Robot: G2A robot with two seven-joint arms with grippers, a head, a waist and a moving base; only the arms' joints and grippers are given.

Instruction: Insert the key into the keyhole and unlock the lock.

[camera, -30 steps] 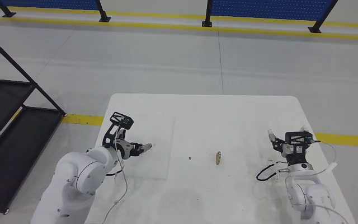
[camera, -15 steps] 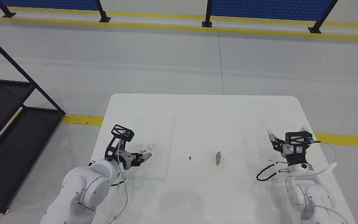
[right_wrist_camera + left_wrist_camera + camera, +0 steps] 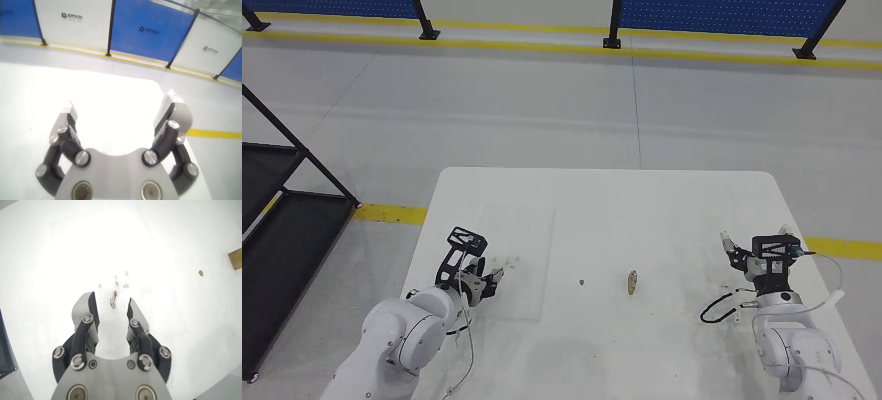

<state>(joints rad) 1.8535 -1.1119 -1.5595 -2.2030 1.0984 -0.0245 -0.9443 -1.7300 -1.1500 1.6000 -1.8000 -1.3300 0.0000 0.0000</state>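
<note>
We see the left gripper [image 3: 111, 296] partly open, pointing down over the small silver metal key [image 3: 113, 303] lying on the white table [image 3: 170, 237]. The right gripper [image 3: 122, 103] is wide open, well apart from the yellow brass lock [image 3: 632, 283].

Barrier fence [image 3: 722, 12], 12 o'clock from the table [image 3: 642, 200]. Same dark logo with wordmark on three panels: white panel [image 3: 71, 18], blue panel [image 3: 149, 31], second white panel [image 3: 210, 50].

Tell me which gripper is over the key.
The left gripper; the key lies on the table between its open fingers. The right gripper holds nothing.
</note>
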